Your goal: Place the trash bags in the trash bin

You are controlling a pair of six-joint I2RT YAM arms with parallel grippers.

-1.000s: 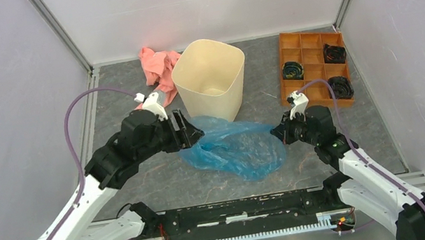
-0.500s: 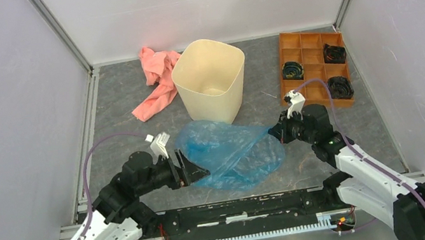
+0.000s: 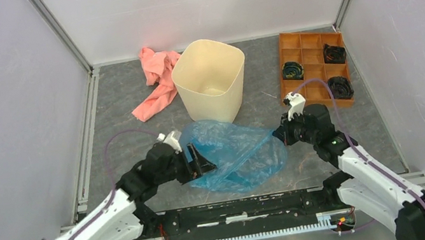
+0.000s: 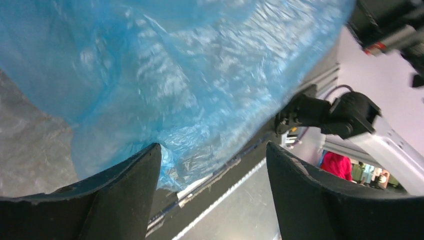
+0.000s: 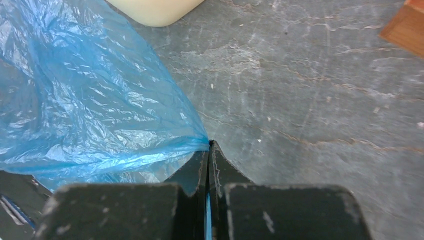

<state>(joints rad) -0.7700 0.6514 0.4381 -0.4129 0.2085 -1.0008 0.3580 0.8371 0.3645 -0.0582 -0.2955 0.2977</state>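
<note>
The left gripper (image 3: pixel 198 161) stands with jaws wide apart at the near-left edge of the blue bag (image 3: pixel 237 151), holding nothing. The bag lies crumpled on the table (image 3: pixel 116 96), just near of the cream bin (image 3: pixel 211 104) and outside it. The film looks light, limp and slippery, so a bunched edge is the best hold. The right gripper (image 3: pixel 277 132) is clamped on the bag's right corner. A second earlier the left gripper was beside the bin. It has since come nearer and lower.
</note>
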